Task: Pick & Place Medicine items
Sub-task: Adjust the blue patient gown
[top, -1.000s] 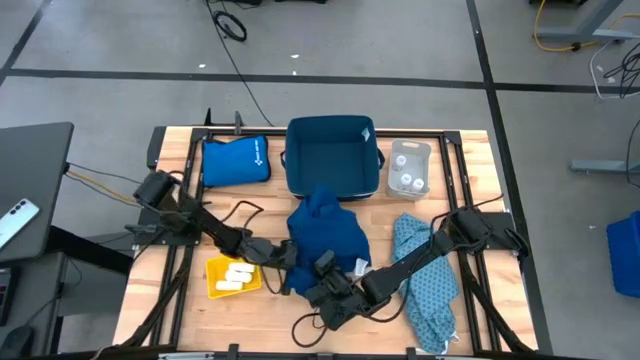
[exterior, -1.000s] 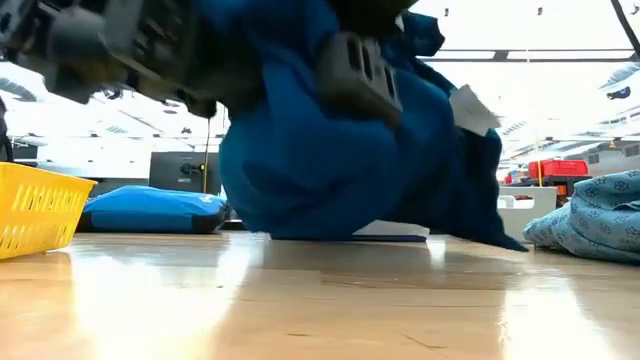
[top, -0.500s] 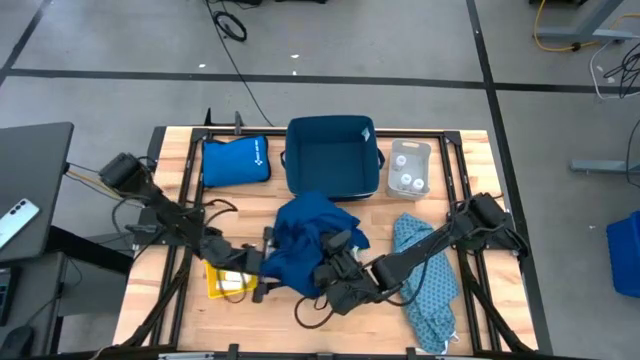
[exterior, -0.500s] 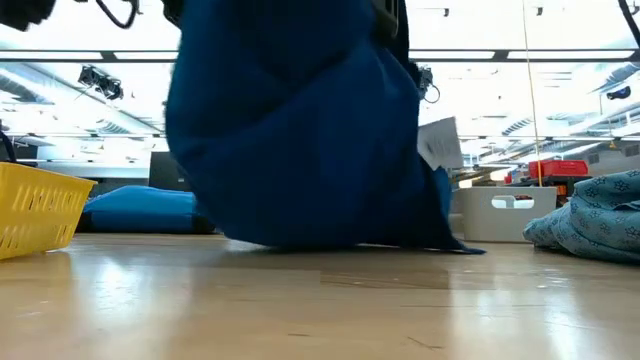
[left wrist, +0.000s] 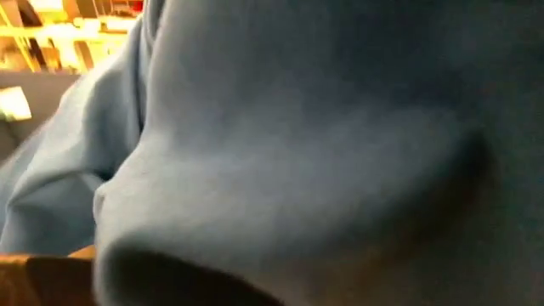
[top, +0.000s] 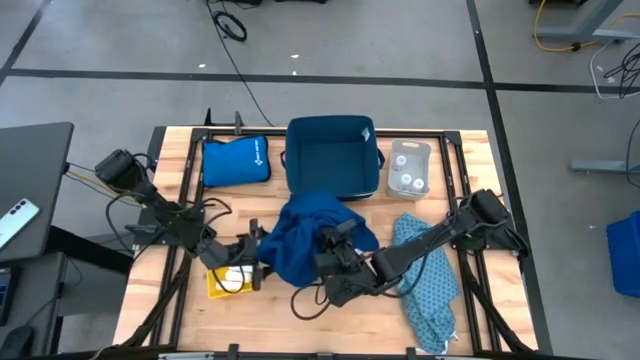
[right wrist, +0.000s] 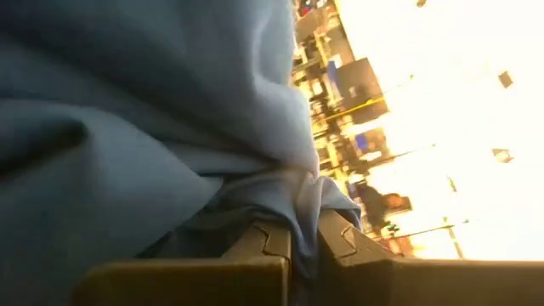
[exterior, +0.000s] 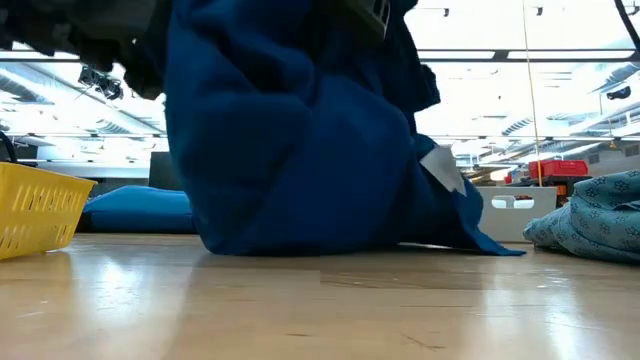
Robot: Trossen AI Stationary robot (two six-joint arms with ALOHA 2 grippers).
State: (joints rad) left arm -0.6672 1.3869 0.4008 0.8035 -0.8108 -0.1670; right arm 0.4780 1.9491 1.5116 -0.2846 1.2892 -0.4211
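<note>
A dark blue cloth [top: 305, 245] is bunched up in the middle of the table, its lower folds [exterior: 330, 240] resting on the wood. My right gripper [top: 328, 246] comes in from the right and is shut on it. My left gripper [top: 256, 257] stands open at the cloth's left edge, over the yellow tray [top: 216, 285]. Pale packs [top: 234, 281] lie in that tray, partly hidden by the gripper. Small whitish bottles [top: 406, 181] stand in a clear tub at the back right. My left gripper is hard up against the cloth's left side [left wrist: 280, 144], which fills its wrist view; whether the fingers touch it, I cannot tell. My right gripper pinches a thin fold of the blue cloth [right wrist: 302, 223] between its two fingers [right wrist: 270, 248]. It comes in nearly level from the table's right. The cloth is raised in a heap, its lower part on the table.
A blue bin [top: 333, 178] stands at the back centre, a flat blue pouch [top: 236, 160] left of it, the clear tub [top: 409, 152] right of it. A patterned teal cloth [top: 428, 285] lies under my right arm. A black cable [top: 312, 305] loops near the front edge.
My left gripper has drawn back toward the table's left edge, from the cloth's front to above the yellow tray. My right gripper has risen and rolled with the cloth. The cloth, first lying lower and spread toward the bin, is now gathered into a taller heap.
</note>
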